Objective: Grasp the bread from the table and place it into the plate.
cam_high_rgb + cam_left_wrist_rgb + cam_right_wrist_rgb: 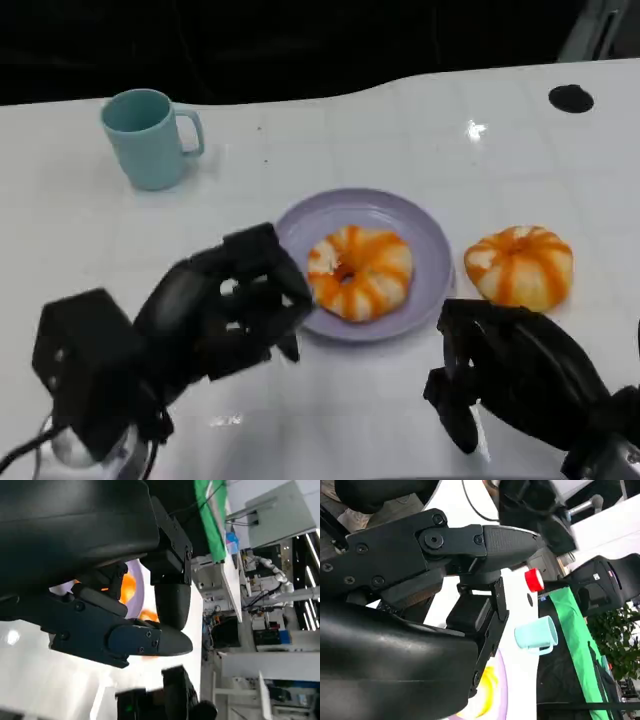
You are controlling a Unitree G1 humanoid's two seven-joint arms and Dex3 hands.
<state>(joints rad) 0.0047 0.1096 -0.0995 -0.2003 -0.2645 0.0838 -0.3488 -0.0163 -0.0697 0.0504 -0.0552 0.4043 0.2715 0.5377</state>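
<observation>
With one bread (358, 271) in the plate (430, 236), advance and open the empty, closed right hand (500, 370) over the second bread (519, 264) before closing; left hand (235, 305) empty, loosely curled.

Upper left of the head view: a light teal mug (148, 136), upright on the white bench (330, 130), handle turned toward frame right. Upper right corner: a small black round spot (571, 98) on the bench surface, beside a bright glint of light. In the right wrist view, the same mug (536, 633) at centre right, a red-capped object (534, 579) just above it, green cloth (580, 645) along the lower right, leafy plant (620, 640) at the right edge.
</observation>
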